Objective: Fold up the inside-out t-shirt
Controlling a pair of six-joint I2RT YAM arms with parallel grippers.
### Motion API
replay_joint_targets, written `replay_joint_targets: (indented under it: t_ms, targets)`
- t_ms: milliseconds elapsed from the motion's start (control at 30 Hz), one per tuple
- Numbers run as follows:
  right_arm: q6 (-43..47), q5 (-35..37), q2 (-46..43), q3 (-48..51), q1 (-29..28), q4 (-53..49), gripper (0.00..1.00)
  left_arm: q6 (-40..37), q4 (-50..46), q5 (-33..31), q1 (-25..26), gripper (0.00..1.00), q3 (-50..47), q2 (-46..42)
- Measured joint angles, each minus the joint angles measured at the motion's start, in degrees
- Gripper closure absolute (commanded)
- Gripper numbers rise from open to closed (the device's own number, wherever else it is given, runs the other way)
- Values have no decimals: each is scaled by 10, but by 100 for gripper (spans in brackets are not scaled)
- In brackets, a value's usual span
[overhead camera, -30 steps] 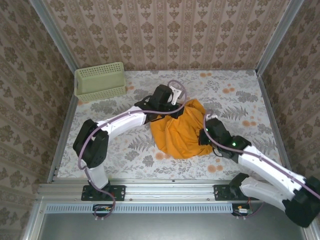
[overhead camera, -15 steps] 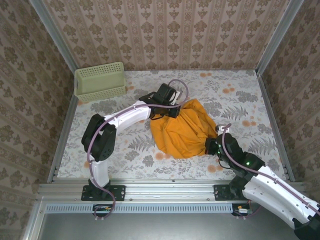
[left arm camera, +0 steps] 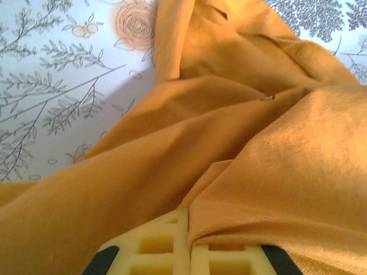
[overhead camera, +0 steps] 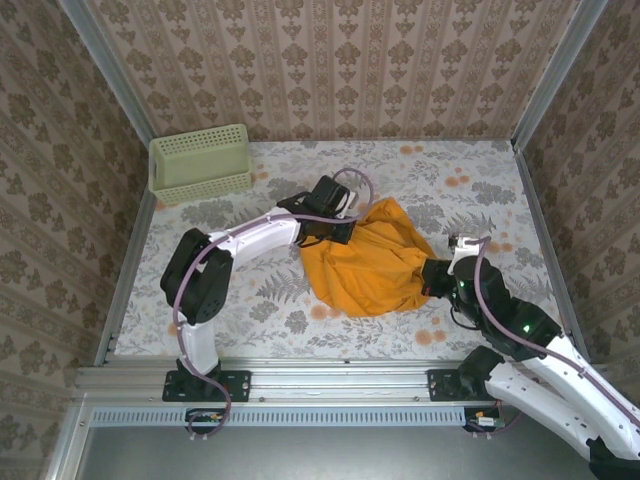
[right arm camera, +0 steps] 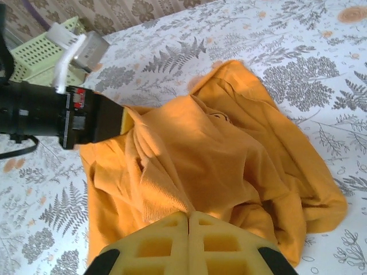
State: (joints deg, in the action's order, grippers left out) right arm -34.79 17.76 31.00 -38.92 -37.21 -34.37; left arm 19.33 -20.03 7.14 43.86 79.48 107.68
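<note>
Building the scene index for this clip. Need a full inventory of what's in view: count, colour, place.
t-shirt: one, orange-yellow, bunched mid-table between the two arms
basket: one, pale green mesh, far left corner of the table
table: one, pale cover with grey fern and orange flower print, under everything
walls: three, brown patterned wallpaper, around the table
left fingers: one pair, yellow pads, shut on the t-shirt's far edge
right fingers: one pair, yellow pads, shut on the t-shirt's near right edge

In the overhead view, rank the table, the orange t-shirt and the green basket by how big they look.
Largest: table.
Next: t-shirt, bunched up.
Smallest: basket, though not far behind the shirt.
</note>
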Motion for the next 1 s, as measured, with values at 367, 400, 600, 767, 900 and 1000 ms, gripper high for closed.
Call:
replay_joint_targets:
  t_ms: [367,400,600,767,900,1000]
  targets:
    - [-27,5,68,57,23,-29,57,0,60,18,0,100,-91,-80]
    - [-19,3,80,45,24,-38,53,0,67,18,3,100,-94,-87]
    - [28,-4,135,-47,-1,-67,45,0,90,18,31,100,-97,-114]
    - [33,-5,174,-80,-59,-62,41,1,101,21,38,100,-98,-118]
    - [24,-4,240,-83,-61,-45,50,5,107,23,37,100,-105,-121]
    - [14,-3,311,-95,-59,-24,55,9,109,28,37,100,-112,-130]
